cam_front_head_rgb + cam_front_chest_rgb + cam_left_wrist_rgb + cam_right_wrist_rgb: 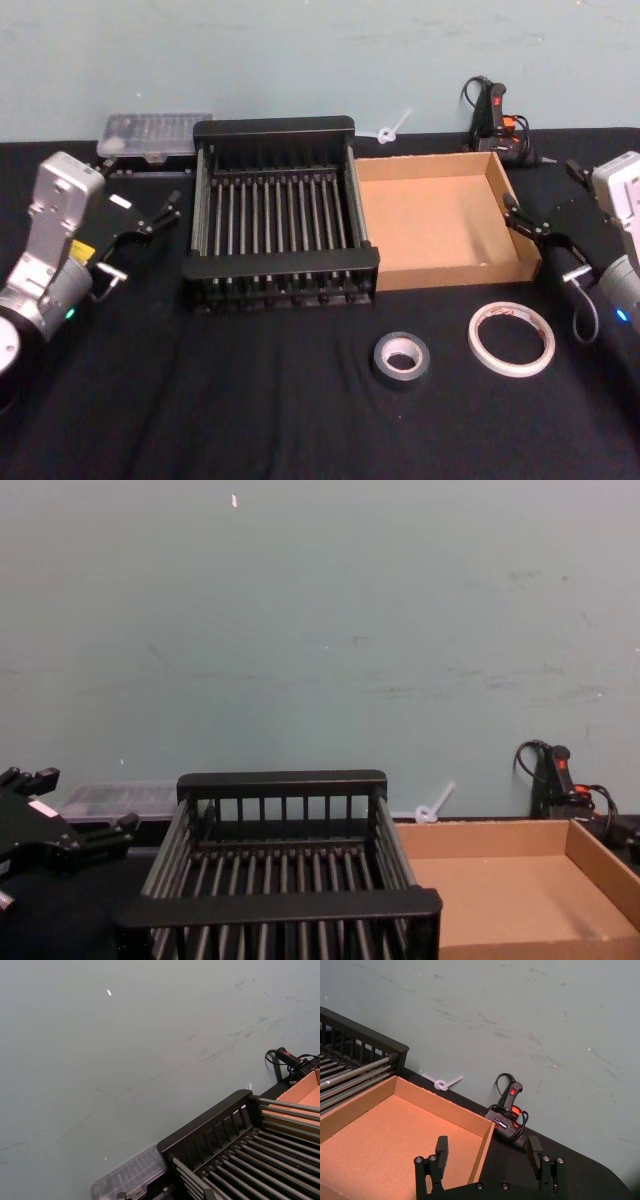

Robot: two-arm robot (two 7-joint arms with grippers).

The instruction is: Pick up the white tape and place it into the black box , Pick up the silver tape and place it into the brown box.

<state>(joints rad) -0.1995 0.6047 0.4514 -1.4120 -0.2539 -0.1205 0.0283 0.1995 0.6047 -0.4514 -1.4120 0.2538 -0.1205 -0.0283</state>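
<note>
The white tape (pixel 511 338), a thin wide ring, lies flat on the black table at the front right. To its left lies the silver tape (pixel 401 358), a smaller, thicker dark grey roll. Behind them, the black box (pixel 272 127), a slatted crate, stands side by side with the brown box (pixel 430 225), a shallow cardboard tray on its right. My left gripper (pixel 155 215) hovers open just left of the crate. My right gripper (pixel 525 222) is open at the tray's right wall, and nothing sits between its fingers (pixel 441 1147). Both boxes look empty.
A clear plastic case (pixel 155 133) lies to the left of the crate's back left corner. A black glue gun with its cord (pixel 495 115) stands at the back right, near a white plastic tie (pixel 392 128). A pale green wall closes the back of the table.
</note>
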